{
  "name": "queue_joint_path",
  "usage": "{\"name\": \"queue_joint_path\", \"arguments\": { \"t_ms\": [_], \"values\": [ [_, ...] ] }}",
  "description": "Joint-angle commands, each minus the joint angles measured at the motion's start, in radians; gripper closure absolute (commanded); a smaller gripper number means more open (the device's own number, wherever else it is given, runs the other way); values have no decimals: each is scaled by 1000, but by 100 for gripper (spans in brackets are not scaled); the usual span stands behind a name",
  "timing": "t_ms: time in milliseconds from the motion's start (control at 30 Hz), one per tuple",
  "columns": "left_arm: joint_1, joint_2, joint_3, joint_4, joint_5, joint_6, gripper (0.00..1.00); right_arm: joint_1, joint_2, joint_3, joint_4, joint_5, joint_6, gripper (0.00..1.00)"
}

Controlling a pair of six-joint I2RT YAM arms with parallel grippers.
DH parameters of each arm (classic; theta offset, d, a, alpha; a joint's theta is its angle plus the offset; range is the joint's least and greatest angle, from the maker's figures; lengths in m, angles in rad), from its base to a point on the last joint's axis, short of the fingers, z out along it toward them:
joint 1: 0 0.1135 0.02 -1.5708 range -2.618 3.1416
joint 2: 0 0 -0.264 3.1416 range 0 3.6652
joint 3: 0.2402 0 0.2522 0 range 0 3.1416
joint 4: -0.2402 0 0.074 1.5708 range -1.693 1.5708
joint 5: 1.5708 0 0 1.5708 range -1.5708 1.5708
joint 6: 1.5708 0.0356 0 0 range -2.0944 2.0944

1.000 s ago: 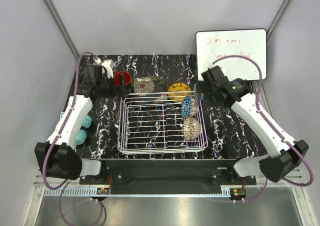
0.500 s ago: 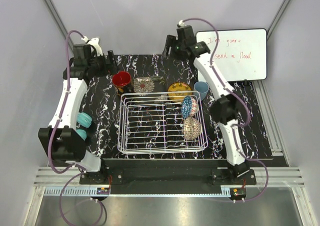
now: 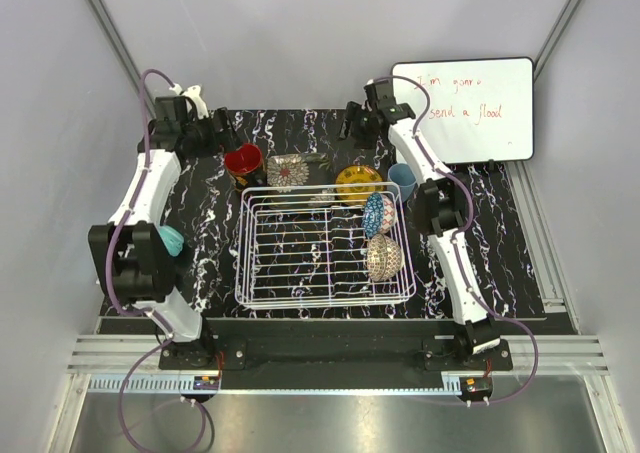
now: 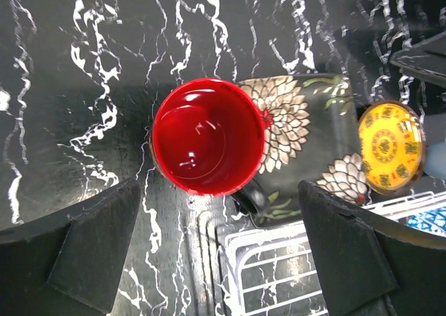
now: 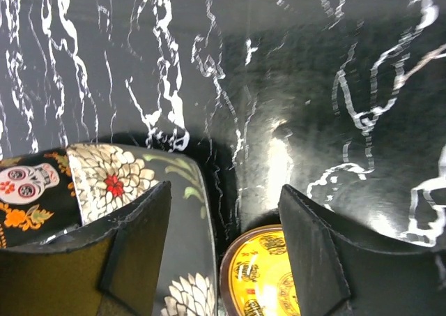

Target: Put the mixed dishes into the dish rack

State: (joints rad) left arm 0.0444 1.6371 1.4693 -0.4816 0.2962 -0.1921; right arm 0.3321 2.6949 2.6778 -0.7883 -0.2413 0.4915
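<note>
Left wrist view: left fingers (image 4: 90,253) stood apart over the red mug (image 4: 208,136), upright on the tabletop (image 4: 70,86) just beside the dish rack (image 3: 325,302). Right fingers (image 5: 313,246) were apart, empty, near the yellow saucer (image 5: 139,183).

Red handwriting is carried by the whiteboard (image 3: 487,138), which is seen only in the top view. Two lines are written there. The lower line is read as "send a flood". The upper line is fainter and less sure; it is read as "I'm gonna". The letters are slanted and loosely spaced.
</note>
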Motion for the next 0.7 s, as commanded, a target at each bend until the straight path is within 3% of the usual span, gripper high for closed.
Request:
{"name": "queue_joint_path", "arguments": {
  "t_ms": [0, 667],
  "values": [
    [2, 30, 43, 61, 38, -20, 1, 16, -27, -13, 41, -102, 9, 30],
    [37, 89, -4, 46, -43, 42, 1, 51, 117, -19, 92, -220, 35, 40]
  ]
}}
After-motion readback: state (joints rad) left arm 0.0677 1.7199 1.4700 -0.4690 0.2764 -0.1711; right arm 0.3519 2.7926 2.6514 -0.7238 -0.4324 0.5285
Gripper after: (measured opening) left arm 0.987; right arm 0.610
